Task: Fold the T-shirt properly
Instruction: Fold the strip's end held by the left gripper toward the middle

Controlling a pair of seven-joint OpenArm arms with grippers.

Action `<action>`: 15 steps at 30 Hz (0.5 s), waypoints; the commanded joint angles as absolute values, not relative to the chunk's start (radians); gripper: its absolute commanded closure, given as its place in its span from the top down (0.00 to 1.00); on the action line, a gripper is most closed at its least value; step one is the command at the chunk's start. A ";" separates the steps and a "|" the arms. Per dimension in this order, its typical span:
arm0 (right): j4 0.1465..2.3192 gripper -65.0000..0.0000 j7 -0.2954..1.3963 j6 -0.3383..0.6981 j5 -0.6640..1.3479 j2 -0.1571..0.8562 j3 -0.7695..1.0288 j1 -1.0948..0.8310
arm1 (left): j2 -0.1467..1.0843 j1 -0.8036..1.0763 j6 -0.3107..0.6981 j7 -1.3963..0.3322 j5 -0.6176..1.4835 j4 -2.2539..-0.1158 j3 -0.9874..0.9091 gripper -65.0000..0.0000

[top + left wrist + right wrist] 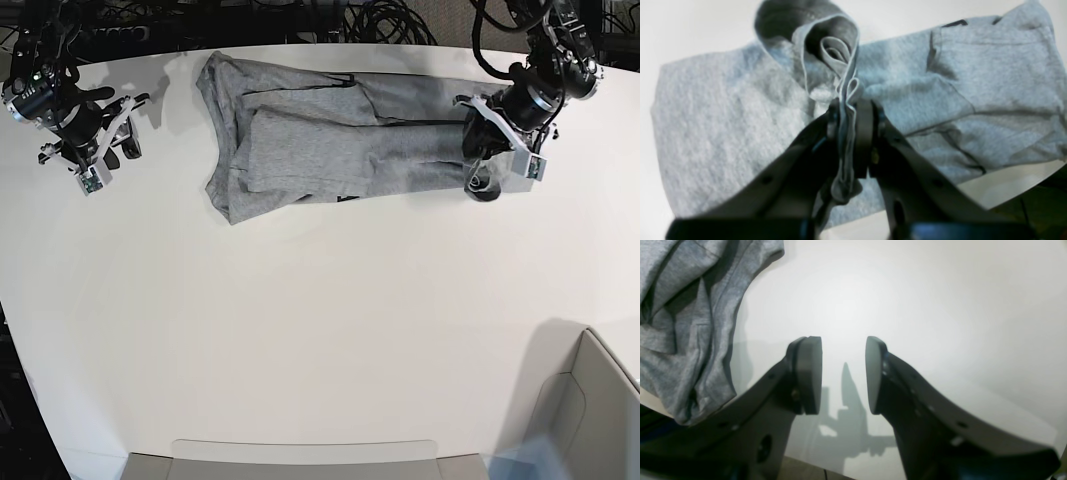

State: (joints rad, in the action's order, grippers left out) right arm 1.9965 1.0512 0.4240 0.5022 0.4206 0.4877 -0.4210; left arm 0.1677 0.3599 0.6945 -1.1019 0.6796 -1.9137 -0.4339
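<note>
We see our left gripper [850, 110] raised at the right end of the grey T-shirt [320, 150], clamped on bunched hem folds visible only from its wrist. Our right gripper [843, 373] hovers apart, empty, over the white table [320, 330].

Looks like a robotics lab: a bare white tabletop [300, 330], bundles of black cables [380, 18] behind it, two mounted arms.
</note>
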 commanded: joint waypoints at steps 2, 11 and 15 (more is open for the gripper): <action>2.015 0.34 1.035 0.432 0.515 0.433 0.495 -0.415 | 0.179 0.358 0.698 -1.079 0.700 -1.933 -0.409 0.00; 2.014 0.34 1.035 0.432 0.515 0.433 0.495 -0.412 | 0.148 0.349 0.698 -1.081 0.702 -1.925 -0.406 0.06; 2.014 0.34 1.035 0.432 0.515 0.433 0.495 -0.412 | 0.145 0.357 0.698 -1.089 0.707 -1.925 -0.414 0.22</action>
State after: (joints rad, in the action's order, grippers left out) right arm 1.9961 1.0512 0.4240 0.5037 0.4175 0.4877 -0.4160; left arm 0.1410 0.3573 0.6960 -1.1000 0.6811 -1.9106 -0.4076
